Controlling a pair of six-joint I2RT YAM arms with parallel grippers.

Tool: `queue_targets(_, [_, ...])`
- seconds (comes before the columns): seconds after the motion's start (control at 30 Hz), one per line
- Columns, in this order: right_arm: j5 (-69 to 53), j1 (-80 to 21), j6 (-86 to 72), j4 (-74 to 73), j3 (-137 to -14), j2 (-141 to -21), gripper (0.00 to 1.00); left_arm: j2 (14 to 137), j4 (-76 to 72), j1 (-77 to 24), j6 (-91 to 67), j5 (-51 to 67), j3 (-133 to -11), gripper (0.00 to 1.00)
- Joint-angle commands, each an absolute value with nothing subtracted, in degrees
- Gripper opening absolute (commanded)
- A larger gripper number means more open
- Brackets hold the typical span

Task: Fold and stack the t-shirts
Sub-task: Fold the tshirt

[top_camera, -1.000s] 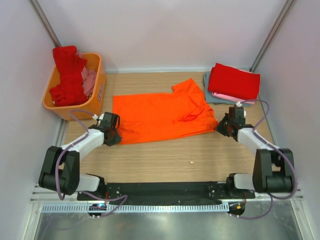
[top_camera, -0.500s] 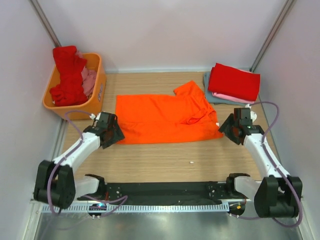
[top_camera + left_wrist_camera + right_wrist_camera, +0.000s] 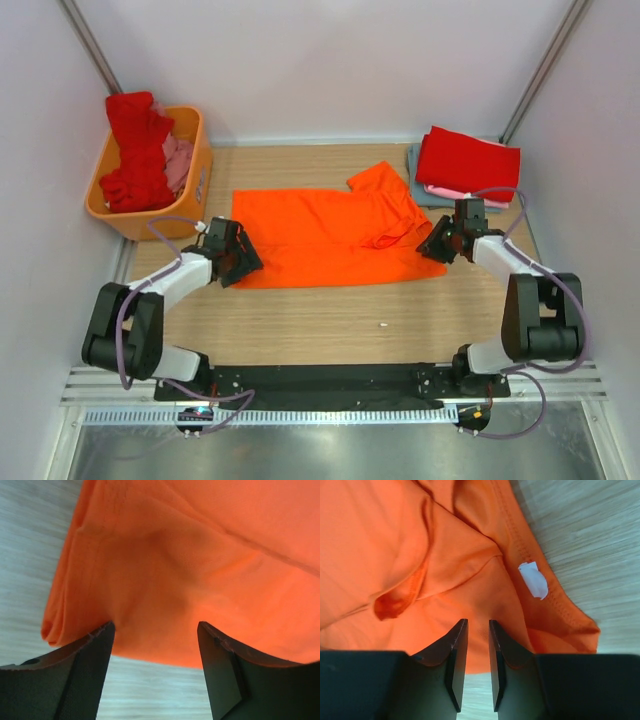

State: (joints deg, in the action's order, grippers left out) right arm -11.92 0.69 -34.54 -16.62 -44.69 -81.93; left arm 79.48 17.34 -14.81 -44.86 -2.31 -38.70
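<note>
A bright orange t-shirt point(image 3: 330, 235) lies folded lengthwise across the middle of the table. My left gripper point(image 3: 243, 262) is at its near left corner. In the left wrist view that gripper point(image 3: 155, 627) stands wide open, its tips over the orange cloth's point(image 3: 175, 555) folded edge. My right gripper point(image 3: 430, 247) is at the near right corner. In the right wrist view its jaws point(image 3: 478, 622) stand a narrow gap apart over the cloth point(image 3: 380, 530), just left of the white neck label point(image 3: 533, 579). A folded red t-shirt point(image 3: 468, 163) tops a stack at the back right.
An orange plastic basket point(image 3: 195, 190) at the back left holds crumpled red cloth point(image 3: 135, 150) and pink cloth point(image 3: 178, 160). Under the stack's red shirt lie a pink layer point(image 3: 450, 193) and a grey-blue one point(image 3: 418, 185). A small white speck point(image 3: 383, 325) lies on the wood in front.
Both grippers let go of the orange shirt, which now lies flatter and straighter. Both drew outward, then came back to its near corners. The right jaws have narrowed again.
</note>
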Motion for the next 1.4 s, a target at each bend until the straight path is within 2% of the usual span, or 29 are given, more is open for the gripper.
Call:
queue_targets(0.0, [-14.5, 0.4, -33.9, -9.7, -43.5, -86.6, 0.29, 84.2, 10.0, -15.5, -46.8, 1.3, -38.9, 0.7])
queue_targets(0.27, [-8.2, 0.4, -38.0, -9.1, -35.4, -88.2, 0.3, 81.5, 19.1, -15.6, -48.5, -4.8, -35.2, 0.7])
queue_targets(0.37, [-8.6, 0.4, -40.6, -9.9, -29.6, -85.3, 0.46, 75.3, 23.4, -15.7, -50.4, -4.8, -31.9, 0.7])
queue_targets(0.57, [-7.1, 0.0, -43.3, -20.8, -26.1, -70.1, 0.61, 57.8, 34.8, -16.5, -54.7, -5.1, -28.1, 0.7])
queue_targets(0.73, [-4.2, 0.0, -43.6, -31.4, -28.0, -56.4, 0.65, 49.1, 40.8, -21.0, -58.8, -4.2, -30.5, 0.73])
queue_targets(0.8, [-4.5, -1.6, -43.2, -33.6, -30.5, -53.2, 0.66, 48.7, 45.8, -21.1, -56.8, -4.2, -36.1, 0.74])
queue_targets(0.87, [-4.2, -2.0, -42.3, -35.3, -34.5, -53.2, 0.66, 48.6, 48.2, -21.0, -53.1, -6.5, -43.1, 0.77])
queue_targets(1.0, [-7.5, -4.2, -43.0, -32.6, -38.3, -55.1, 0.65, 51.2, 51.3, -21.0, -35.3, -8.6, -53.5, 0.84])
queue_targets(1.03, [-7.6, -5.3, -43.5, -31.5, -38.8, -56.7, 0.63, 51.7, 51.4, -20.9, -33.2, -9.2, -54.4, 0.88])
queue_targets(1.2, [-3.0, -16.6, -46.4, -26.6, -44.2, -65.9, 0.56, 50.1, 47.7, -20.9, -28.7, -10.3, -52.9, 0.89])
queue_targets(1.37, [-0.3, -20.2, -49.0, -23.6, -47.8, -75.2, 0.47, 47.7, 45.6, -20.8, -26.9, -5.5, -51.3, 0.89])
